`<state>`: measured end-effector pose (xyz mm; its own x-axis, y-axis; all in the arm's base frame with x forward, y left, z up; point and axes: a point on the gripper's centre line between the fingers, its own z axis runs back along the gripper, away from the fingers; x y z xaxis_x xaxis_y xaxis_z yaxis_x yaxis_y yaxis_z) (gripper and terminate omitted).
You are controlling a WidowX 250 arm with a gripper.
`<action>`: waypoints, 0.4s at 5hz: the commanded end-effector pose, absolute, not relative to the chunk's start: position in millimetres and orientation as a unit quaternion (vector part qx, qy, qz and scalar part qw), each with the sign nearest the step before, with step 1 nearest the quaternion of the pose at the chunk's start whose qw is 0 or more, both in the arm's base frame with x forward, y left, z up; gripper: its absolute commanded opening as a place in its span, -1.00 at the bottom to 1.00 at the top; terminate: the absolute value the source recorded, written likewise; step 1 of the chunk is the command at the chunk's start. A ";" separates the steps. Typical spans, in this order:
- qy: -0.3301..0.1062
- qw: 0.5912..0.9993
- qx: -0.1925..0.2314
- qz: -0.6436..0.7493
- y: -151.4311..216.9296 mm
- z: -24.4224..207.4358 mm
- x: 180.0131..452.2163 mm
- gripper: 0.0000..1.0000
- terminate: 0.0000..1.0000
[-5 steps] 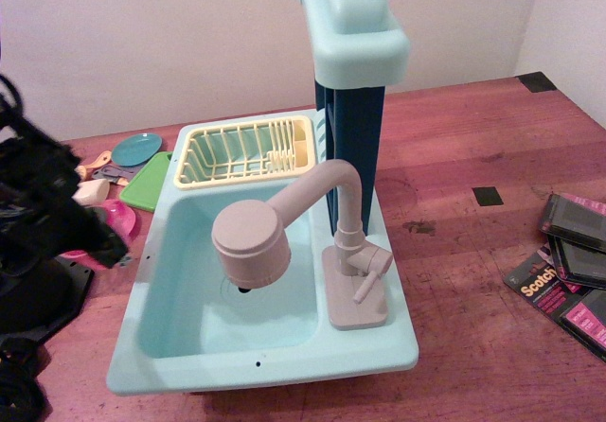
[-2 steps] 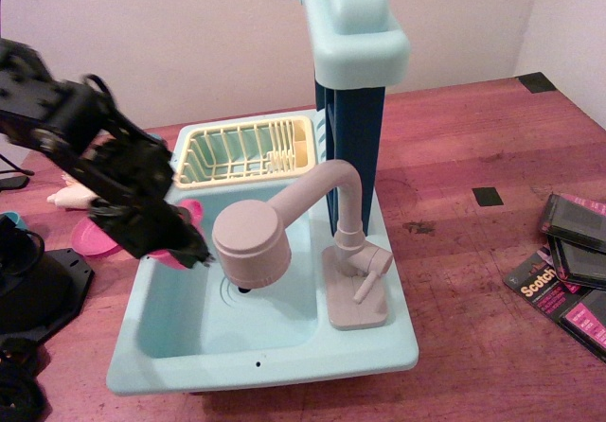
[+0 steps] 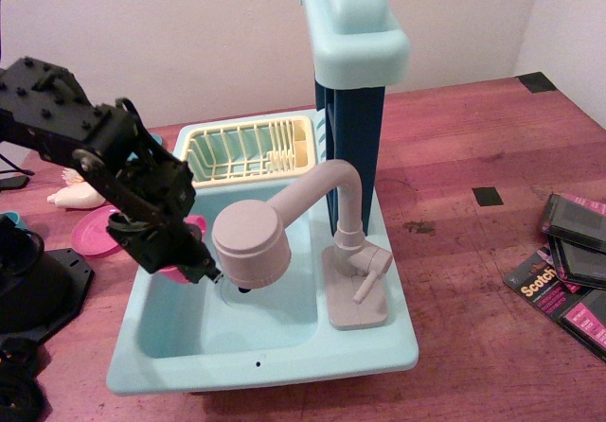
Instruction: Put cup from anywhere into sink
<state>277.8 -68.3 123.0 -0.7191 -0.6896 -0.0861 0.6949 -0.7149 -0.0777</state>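
Observation:
The hot-pink cup (image 3: 189, 225) is in my black gripper (image 3: 194, 269), mostly hidden by the fingers, with only pink edges showing. The gripper is shut on it and holds it over the left part of the basin of the light-aqua sink (image 3: 275, 370), just left of the beige faucet head (image 3: 251, 242). The cup sits at about rim height above the basin floor, not resting on it.
A pale yellow dish rack (image 3: 248, 150) fills the sink's back compartment. A flat pink plate (image 3: 93, 233) and a beige item (image 3: 76, 193) lie on the table to the left. A tall blue and aqua column (image 3: 352, 110) stands behind the faucet. Tape packs (image 3: 568, 271) lie at the right.
My arm swung from the table left of the sink to over the basin, carrying the pink cup. It has since moved slightly right and lower, closer to the faucet head.

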 end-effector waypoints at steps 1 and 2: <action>0.034 0.358 0.036 -0.933 -67.5 130.6 282.1 1.00 -1.00; 0.032 0.356 0.031 -0.933 -68.6 129.4 281.5 1.00 1.00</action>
